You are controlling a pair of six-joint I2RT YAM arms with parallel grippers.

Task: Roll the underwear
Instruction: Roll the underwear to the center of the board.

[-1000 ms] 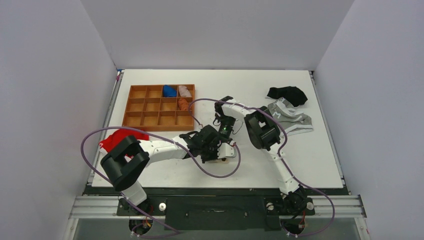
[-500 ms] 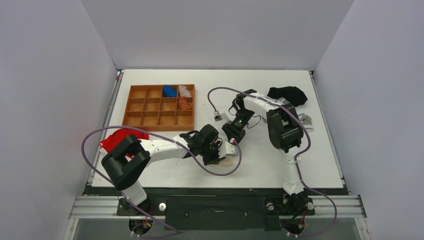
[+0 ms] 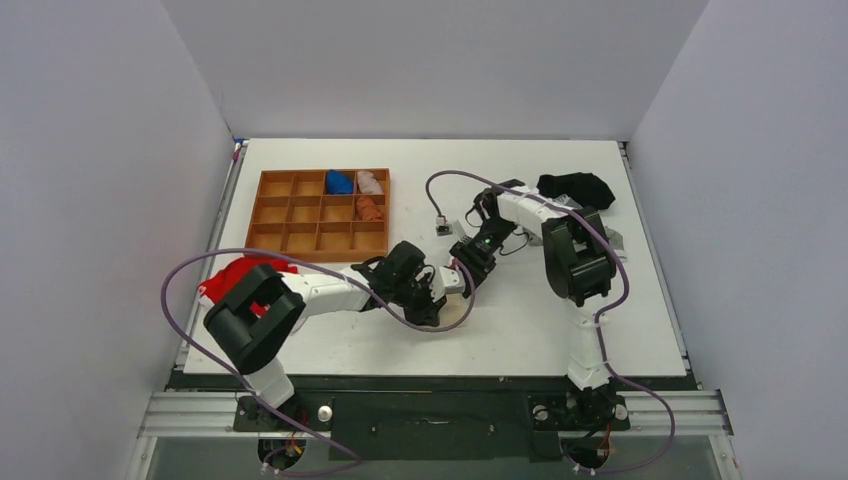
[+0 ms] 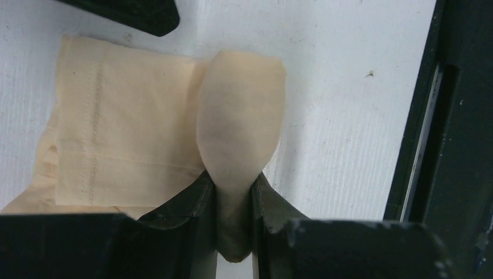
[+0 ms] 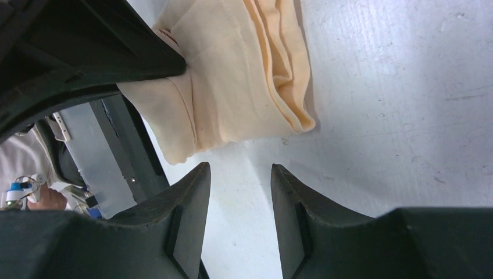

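Overhead, the white table (image 3: 520, 330) carries a wooden divider tray (image 3: 315, 256) toward its far left, a red garment (image 3: 232, 270) at the left edge and a black garment (image 3: 575, 186) at the far right. The underwear (image 3: 457, 314), plain pale cream, lies near the front middle of the table. Most of it is spread flat, and one end is gathered into a rounded fold. My left gripper (image 4: 234, 192) is clenched on that fold. On the left wrist feed I see both fingers pressing the cloth from either side, and the fabric bulges out past the tips. My right gripper (image 5: 239, 174) sits just beside the garment's layered edge, jaws parted a moderate way with only bare table between them, gripping nothing.
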